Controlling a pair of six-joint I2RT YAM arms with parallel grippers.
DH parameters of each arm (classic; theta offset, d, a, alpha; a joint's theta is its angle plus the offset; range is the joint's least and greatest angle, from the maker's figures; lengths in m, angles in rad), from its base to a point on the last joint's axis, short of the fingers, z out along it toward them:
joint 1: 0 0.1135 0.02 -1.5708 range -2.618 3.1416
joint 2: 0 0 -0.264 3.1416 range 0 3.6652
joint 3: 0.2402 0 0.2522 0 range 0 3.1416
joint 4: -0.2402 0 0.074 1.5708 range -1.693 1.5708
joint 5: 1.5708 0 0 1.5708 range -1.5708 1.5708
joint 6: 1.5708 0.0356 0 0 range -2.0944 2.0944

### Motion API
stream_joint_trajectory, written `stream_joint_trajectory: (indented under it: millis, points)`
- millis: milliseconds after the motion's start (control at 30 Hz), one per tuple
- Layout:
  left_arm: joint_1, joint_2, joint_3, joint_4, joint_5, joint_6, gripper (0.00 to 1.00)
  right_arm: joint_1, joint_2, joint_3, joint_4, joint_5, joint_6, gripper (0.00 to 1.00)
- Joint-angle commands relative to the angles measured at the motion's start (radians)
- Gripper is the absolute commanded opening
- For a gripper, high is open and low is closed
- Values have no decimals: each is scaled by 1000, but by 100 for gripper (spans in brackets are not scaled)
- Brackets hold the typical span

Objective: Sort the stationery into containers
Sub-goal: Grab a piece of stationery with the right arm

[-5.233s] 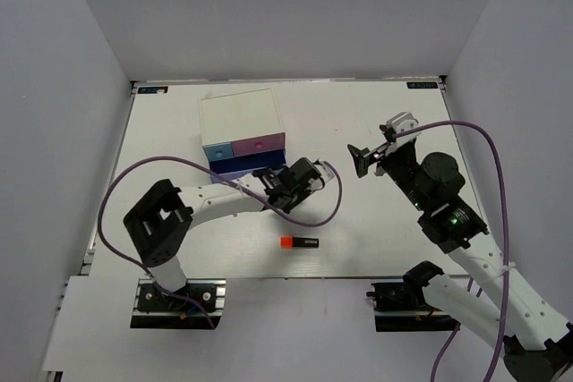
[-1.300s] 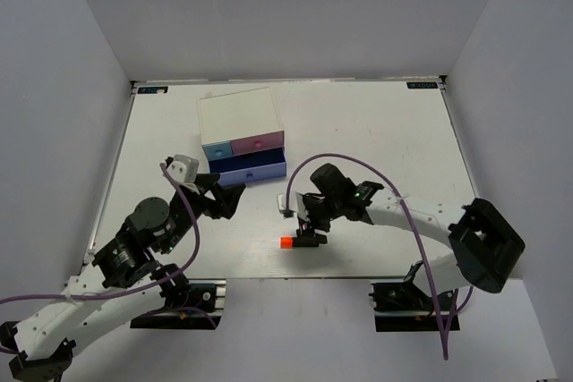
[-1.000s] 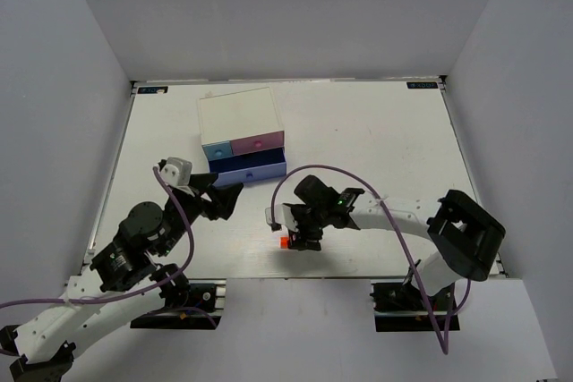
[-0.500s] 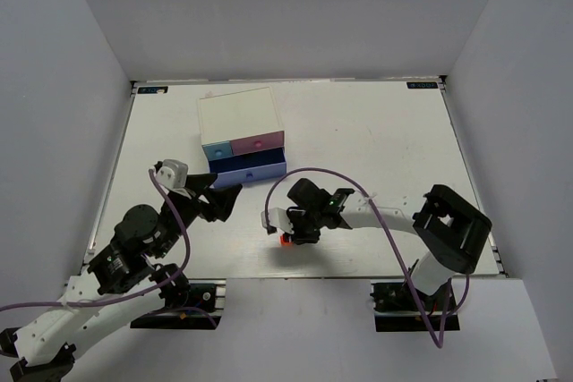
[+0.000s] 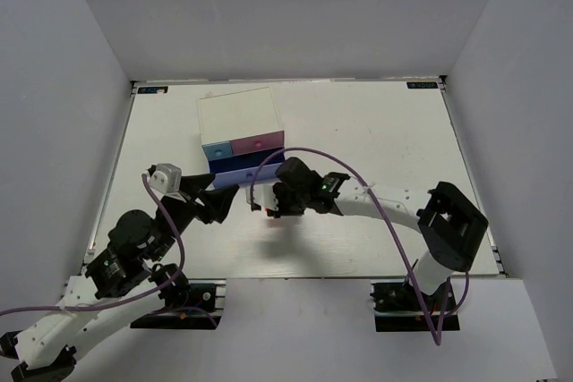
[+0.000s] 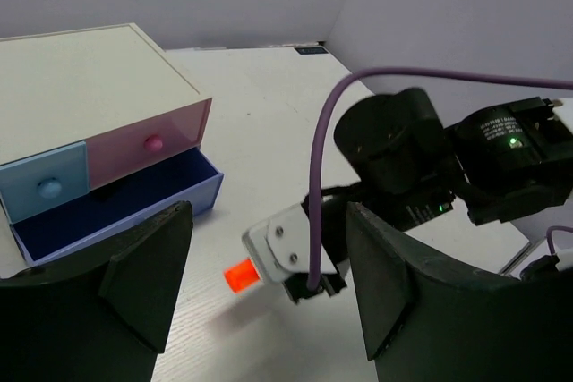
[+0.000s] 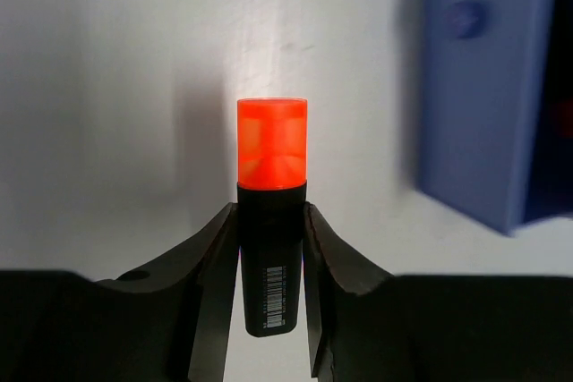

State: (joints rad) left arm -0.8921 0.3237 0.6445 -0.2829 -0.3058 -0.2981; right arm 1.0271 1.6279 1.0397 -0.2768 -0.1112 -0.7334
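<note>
My right gripper (image 7: 271, 212) is shut on a short black marker (image 7: 271, 261), whose orange end (image 7: 272, 145) sticks out past the fingertips. It hangs above the table just in front of the drawer unit (image 5: 237, 118). The wide periwinkle drawer (image 5: 243, 168) is pulled open; its dark blue inside (image 6: 98, 207) shows in the left wrist view. The light blue drawer (image 5: 217, 150) and the pink drawer (image 5: 260, 143) are closed. My left gripper (image 5: 218, 202) is open and empty to the left of the right gripper (image 5: 273, 204), with the orange end (image 6: 238, 275) in its view.
A purple cable (image 5: 295, 153) loops from the right arm over the space in front of the drawers. The periwinkle drawer's front (image 7: 474, 87) lies just behind the held marker. Grey walls (image 5: 72, 60) close in the table on three sides.
My right gripper closed on the orange-ended marker near the table's front edge and lifted it back toward the open drawer. The left arm rose well up and moved left.
</note>
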Motion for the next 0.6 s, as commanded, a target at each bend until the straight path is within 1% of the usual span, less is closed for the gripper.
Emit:
stream_joint_trajectory:
  millis: [0,33,167,267,433,567]
  points:
    - [5,-37,-17,31,13,17,79,-4,18,91,100,106,-46,12]
    - [5,-46,-26,43,13,17,79,-4,39,127,103,151,-60,12]
    - [5,-83,-45,65,34,36,77,-2,91,209,122,188,-90,12]
    - [5,-83,-45,65,34,36,77,-2,133,310,120,215,-121,12]
    - [5,-74,-45,65,34,45,77,-1,231,393,183,292,-192,12]
    - [5,-74,-45,65,34,54,77,-2,291,485,174,311,-227,12]
